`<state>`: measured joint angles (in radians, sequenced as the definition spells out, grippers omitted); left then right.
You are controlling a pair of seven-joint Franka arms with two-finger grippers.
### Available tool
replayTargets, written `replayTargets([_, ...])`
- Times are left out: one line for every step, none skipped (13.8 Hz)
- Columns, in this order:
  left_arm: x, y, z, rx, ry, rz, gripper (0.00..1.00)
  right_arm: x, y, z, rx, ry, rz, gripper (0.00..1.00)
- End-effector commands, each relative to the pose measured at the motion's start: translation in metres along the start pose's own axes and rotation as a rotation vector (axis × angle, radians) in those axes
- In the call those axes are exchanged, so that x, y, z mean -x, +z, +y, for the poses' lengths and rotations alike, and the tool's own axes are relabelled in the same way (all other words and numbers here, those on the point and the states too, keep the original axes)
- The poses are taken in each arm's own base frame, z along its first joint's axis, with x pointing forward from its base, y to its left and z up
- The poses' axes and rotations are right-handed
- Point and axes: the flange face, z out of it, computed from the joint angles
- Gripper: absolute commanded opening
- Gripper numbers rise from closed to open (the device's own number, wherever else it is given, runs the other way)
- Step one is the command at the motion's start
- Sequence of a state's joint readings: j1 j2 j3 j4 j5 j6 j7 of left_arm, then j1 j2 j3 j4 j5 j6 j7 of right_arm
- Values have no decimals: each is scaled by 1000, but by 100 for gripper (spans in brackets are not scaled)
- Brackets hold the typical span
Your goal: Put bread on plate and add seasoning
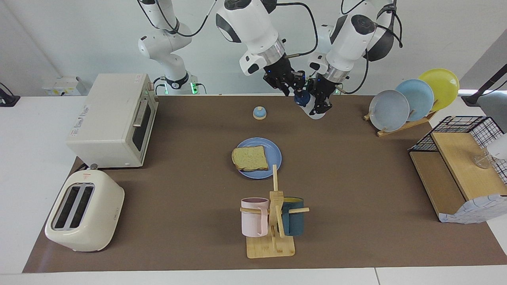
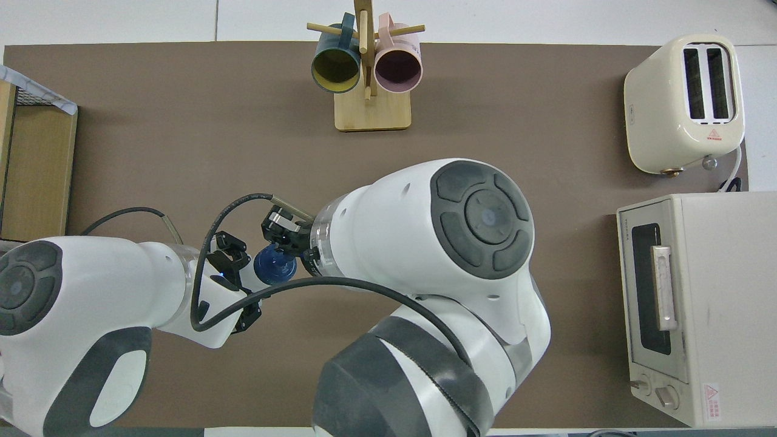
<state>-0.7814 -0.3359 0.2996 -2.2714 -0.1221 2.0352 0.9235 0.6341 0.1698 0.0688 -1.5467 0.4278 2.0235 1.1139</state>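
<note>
The bread lies on the medium-blue plate at the middle of the mat. In the overhead view my right arm hides both. My left gripper is shut on the white body of the seasoning and holds it tilted high above the mat. Its navy cap points toward my right gripper, which is right at the cap. In the overhead view the cap shows between the left gripper and the right gripper.
A blue-domed bell stands between the plate and the robots. The oven and toaster are at the right arm's end. A mug rack stands farther out than the plate. A plate rack and wire shelf are at the left arm's end.
</note>
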Motion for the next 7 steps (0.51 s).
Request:
replayTargets([6,-2,6,6,1,30,0,2,-2,-4,-4,40,10,47])
replayTargets([6,-2,6,8,1,29,0,2,-2,-4,-4,51,8,47])
replayTargets([6,-2,6,6,1,30,0,1,-3,-4,-6,64,3,45])
replayTargets([6,-2,6,5,1,31,0,2,-3,-4,-6,71,3,43])
replayTargets([6,-2,6,8,1,29,0,2,-3,-4,-6,76,3,43])
replayTargets([6,-2,6,9,2,28,0,2,-3,-4,-8,76,3,43])
replayTargets([7,-3,6,10,3,27,0,2,-4,-5,-12,80,2,43])
